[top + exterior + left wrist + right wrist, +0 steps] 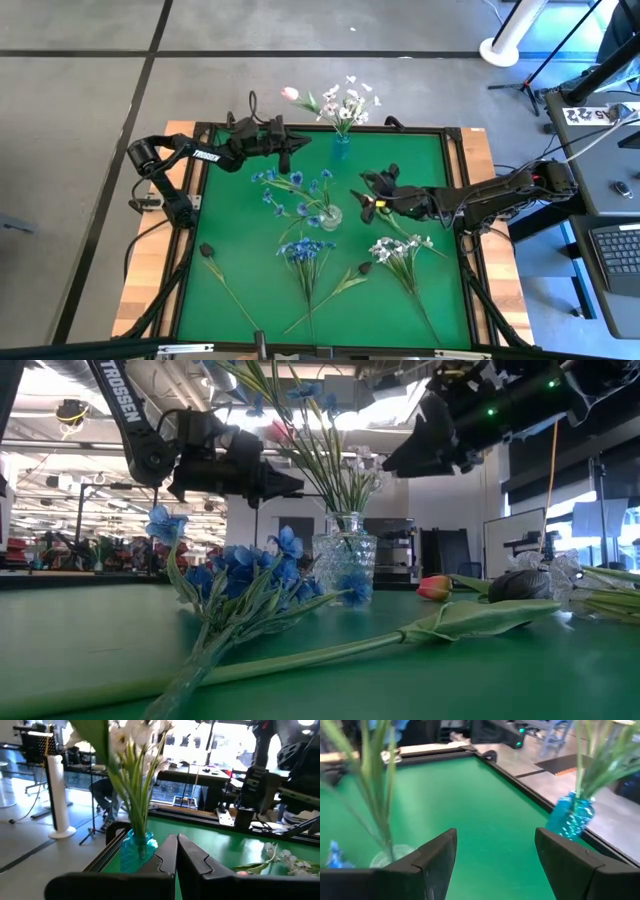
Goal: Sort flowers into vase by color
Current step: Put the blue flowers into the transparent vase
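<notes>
- High view: left gripper (297,141) clenched empty at eleven o'clock, beside the blue vase (342,148); loose flowers (305,252) lie near six.
- Low view: clear vase (346,567) holds blue stems.
- Right wrist view: right gripper (492,855) released, nothing between.

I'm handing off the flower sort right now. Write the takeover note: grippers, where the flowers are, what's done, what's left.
Left gripper: shut, empty, beside the blue vase.
Right gripper: open, empty, above the mat near the clear vase.
Done: white sprays plus one pink tulip stand in the blue vase; blue sprays stand in the clear vase.
Left on the mat: blue bunch, white bunch, two dark tulips, another pink tulip.
</notes>
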Action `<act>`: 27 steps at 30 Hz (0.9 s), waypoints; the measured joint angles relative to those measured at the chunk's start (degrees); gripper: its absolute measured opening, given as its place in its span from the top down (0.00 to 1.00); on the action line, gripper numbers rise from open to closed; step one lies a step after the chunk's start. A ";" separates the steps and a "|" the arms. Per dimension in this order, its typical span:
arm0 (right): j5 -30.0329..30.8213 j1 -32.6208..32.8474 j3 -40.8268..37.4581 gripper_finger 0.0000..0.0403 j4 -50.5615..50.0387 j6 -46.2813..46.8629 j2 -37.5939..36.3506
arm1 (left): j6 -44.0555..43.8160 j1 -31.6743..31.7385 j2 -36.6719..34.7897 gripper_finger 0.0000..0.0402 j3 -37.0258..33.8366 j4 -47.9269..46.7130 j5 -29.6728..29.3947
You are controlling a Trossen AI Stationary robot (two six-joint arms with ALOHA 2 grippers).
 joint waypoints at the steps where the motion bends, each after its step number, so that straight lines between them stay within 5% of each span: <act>1: 0.70 -0.01 0.00 0.33 0.34 0.21 0.00 | 0.02 0.00 0.00 1.00 0.00 -0.39 -0.65; 13: 4.64 -0.02 2.34 0.33 -0.11 0.01 0.00 | 1.94 -0.02 -0.16 1.00 -0.02 8.69 -5.31; 18: 11.52 -3.00 2.58 0.33 -5.84 7.98 0.00 | 4.37 0.01 -2.92 1.00 -0.02 3.18 -7.64; 24: -6.83 -14.51 2.56 0.33 -7.56 11.21 0.72 | 3.86 0.82 -9.49 1.00 -0.02 -10.03 -9.87; 27: -11.11 -19.32 2.60 0.33 -6.15 7.58 1.22 | 1.74 2.26 -12.08 1.00 0.00 -15.29 -7.45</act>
